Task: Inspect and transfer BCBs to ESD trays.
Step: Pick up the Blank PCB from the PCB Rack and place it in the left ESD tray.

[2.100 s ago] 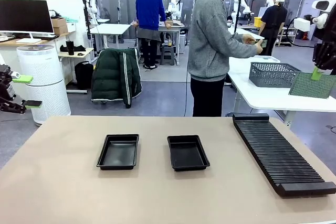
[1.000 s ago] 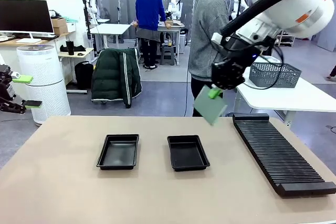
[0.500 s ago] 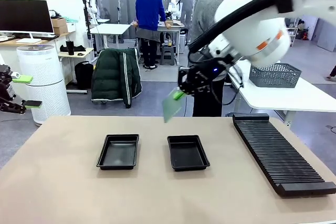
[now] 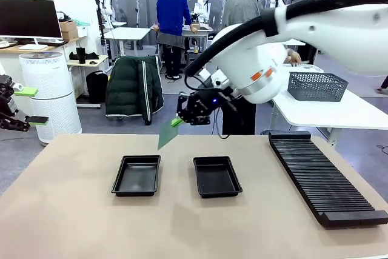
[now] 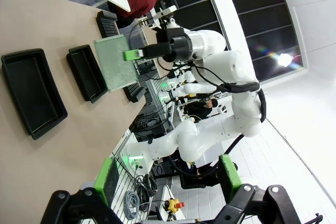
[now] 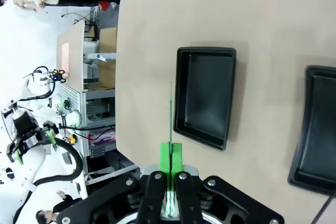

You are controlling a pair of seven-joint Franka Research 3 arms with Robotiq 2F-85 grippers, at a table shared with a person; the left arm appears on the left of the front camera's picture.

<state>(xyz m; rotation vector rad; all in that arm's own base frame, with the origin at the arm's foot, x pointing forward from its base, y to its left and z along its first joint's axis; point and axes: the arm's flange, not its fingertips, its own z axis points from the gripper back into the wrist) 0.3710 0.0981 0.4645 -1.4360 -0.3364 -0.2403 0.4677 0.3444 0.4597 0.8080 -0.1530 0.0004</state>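
Observation:
A thin green BCB point(image 4: 167, 135) hangs tilted in the air just beyond the left ESD tray point(image 4: 137, 175), pinched at its top edge by my right gripper point(image 4: 177, 122), which is shut on it. The right ESD tray point(image 4: 216, 176) lies beside it; both trays hold nothing. In the right wrist view the BCB point(image 6: 170, 111) shows edge-on between the shut fingers point(image 6: 170, 156), next to the left tray point(image 6: 205, 95). My left gripper point(image 4: 31, 105) stands open off the table's left edge. In the left wrist view its pads point(image 5: 108, 179) show well below the BCB point(image 5: 116, 62).
A long black ribbed rack point(image 4: 324, 177) lies along the table's right side. A person in a grey sweater point(image 4: 242, 4) stands behind my right arm at the far side. A grey mesh basket point(image 4: 316, 85) sits on a white table beyond.
My right arm has swung left and lower with the BCB, from above the right tray to just beyond the left tray. The left gripper has not moved.

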